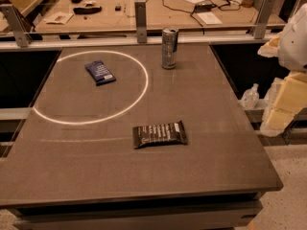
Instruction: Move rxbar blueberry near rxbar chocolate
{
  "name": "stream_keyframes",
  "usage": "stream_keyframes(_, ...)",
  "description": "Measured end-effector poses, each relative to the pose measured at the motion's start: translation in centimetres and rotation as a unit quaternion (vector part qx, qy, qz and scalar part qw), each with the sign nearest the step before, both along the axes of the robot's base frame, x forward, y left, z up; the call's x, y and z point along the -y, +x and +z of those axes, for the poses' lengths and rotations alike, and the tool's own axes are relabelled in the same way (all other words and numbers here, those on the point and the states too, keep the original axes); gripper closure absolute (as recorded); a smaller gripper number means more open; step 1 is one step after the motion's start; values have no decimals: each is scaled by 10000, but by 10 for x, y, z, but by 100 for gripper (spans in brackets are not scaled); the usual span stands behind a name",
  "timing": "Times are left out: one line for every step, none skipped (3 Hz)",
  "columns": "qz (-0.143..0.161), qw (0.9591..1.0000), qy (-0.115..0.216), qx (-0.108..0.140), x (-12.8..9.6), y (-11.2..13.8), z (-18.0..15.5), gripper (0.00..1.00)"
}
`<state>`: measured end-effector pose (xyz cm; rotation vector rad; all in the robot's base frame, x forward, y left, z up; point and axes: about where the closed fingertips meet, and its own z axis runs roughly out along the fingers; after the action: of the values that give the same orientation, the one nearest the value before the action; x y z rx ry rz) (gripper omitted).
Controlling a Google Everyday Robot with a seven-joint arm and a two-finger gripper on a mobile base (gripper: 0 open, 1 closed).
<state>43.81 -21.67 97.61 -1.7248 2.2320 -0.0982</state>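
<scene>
The rxbar blueberry (100, 72), a small navy-blue wrapper with pale lettering, lies flat on the dark table (201, 104), inside a white circle at the far left. The rxbar chocolate (159, 134), a black wrapper with rows of white lettering, lies flat nearer the front, right of centre. The two bars are well apart. My gripper is partly in view. Its white rounded body and yellow fingers show at the right edge, off the table.
A tall silver can (169, 48) stands upright at the back of the table, right of the circle (139, 97). A metal rail with posts (140, 20) runs behind it. My gripper's yellow fingers and a small bottle (250, 97) are off the right edge.
</scene>
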Motion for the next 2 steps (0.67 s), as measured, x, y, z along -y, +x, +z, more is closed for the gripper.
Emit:
stream_keyframes(-1, 10000, 1, 1, 0, 0, 0, 0)
stream_keyframes(-84, 9999, 54, 81, -2, 0, 0, 0)
